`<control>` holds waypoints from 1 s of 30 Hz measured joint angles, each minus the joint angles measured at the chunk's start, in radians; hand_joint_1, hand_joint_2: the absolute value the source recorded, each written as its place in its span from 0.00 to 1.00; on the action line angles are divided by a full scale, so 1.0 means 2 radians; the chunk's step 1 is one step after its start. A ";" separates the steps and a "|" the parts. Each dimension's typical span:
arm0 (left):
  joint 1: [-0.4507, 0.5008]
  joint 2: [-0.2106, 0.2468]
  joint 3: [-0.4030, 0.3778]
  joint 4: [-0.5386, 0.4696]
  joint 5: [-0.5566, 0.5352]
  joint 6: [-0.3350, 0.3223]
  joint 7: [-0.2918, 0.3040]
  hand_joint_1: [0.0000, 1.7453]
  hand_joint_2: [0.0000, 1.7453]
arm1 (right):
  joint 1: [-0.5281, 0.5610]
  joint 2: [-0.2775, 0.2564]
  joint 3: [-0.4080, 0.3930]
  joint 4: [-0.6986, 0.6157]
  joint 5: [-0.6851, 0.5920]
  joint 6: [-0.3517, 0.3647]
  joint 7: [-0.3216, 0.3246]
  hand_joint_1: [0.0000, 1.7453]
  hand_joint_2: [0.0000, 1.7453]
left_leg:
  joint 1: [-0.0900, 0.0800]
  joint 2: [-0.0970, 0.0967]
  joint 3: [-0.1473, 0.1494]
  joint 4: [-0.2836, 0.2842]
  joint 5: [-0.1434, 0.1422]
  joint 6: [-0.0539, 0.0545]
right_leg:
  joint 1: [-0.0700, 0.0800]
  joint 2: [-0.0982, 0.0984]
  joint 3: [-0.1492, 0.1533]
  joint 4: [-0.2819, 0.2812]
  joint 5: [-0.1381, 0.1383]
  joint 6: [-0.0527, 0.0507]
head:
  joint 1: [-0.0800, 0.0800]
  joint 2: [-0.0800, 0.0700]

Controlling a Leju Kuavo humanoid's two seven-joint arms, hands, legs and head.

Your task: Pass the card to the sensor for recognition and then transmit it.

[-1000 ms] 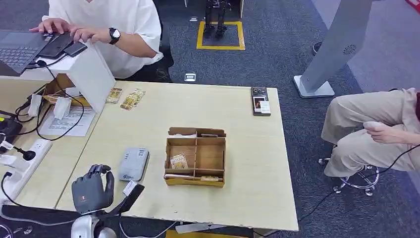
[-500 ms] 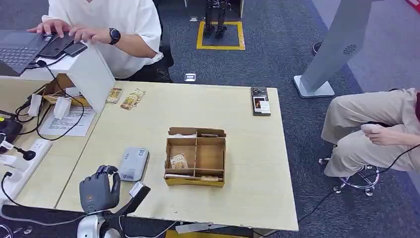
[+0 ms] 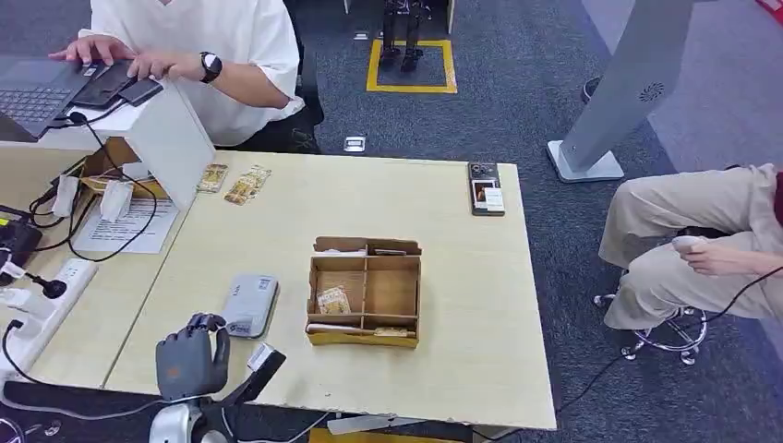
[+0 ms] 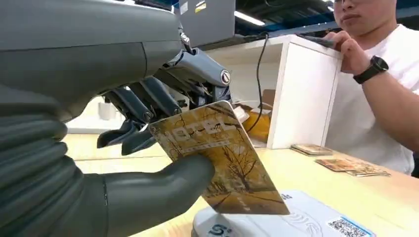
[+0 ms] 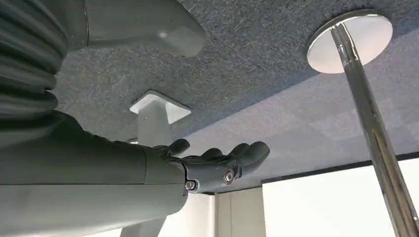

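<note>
My left hand (image 3: 192, 355) hovers over the table's front left corner, just in front of the grey card reader (image 3: 250, 305). In the left wrist view, the thumb and fingers (image 4: 148, 118) pinch a card with a golden tree picture (image 4: 222, 158). The card's lower edge hangs close above the near end of the card reader (image 4: 276, 224); I cannot tell whether they touch. To the reader's right stands a cardboard box with compartments (image 3: 365, 293), with cards in it. My right hand (image 5: 212, 165) hangs low over the carpet, its fingers loosely spread and holding nothing.
A person types at a laptop (image 3: 37, 88) at the back left, behind a white divider (image 3: 171, 138). Loose cards (image 3: 235, 185) and a phone (image 3: 486, 187) lie along the far edge. Cables and a power strip (image 3: 37, 295) crowd the left. Another person sits to the right.
My left hand has moved to the right along the table's front edge, bringing the card nearer the reader. The box and reader have stayed put.
</note>
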 joint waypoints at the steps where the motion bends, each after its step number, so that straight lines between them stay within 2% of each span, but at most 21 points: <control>1: 0.000 0.000 0.000 0.002 0.000 0.000 0.002 1.00 1.00 | 0.000 0.000 0.000 0.000 0.000 0.000 0.000 0.00 1.00 | 0.000 0.000 0.000 0.000 0.000 0.000 | 0.000 0.000 0.000 0.000 0.000 0.000 | 0.000 0.000; 4: 0.002 0.001 0.000 0.008 0.004 0.001 0.014 1.00 1.00 | 0.000 0.000 0.000 0.001 0.000 0.000 0.000 0.00 1.00 | 0.000 0.000 0.000 0.000 0.000 0.000 | 0.000 0.000 0.000 0.000 0.000 0.000 | 0.000 0.000; 13: 0.002 0.001 0.000 0.018 -0.003 0.001 0.025 1.00 1.00 | 0.000 0.000 0.000 0.002 0.001 0.000 0.000 0.00 1.00 | 0.000 0.000 0.000 0.000 0.000 0.000 | 0.000 0.000 0.000 0.000 0.000 0.000 | 0.000 0.000; 30: 0.005 0.001 0.000 0.036 -0.004 0.001 0.024 1.00 1.00 | 0.000 0.000 0.000 0.002 0.000 0.000 0.000 0.00 1.00 | 0.000 0.000 0.000 0.000 0.000 0.000 | 0.000 0.000 0.000 0.000 0.000 0.000 | 0.000 0.000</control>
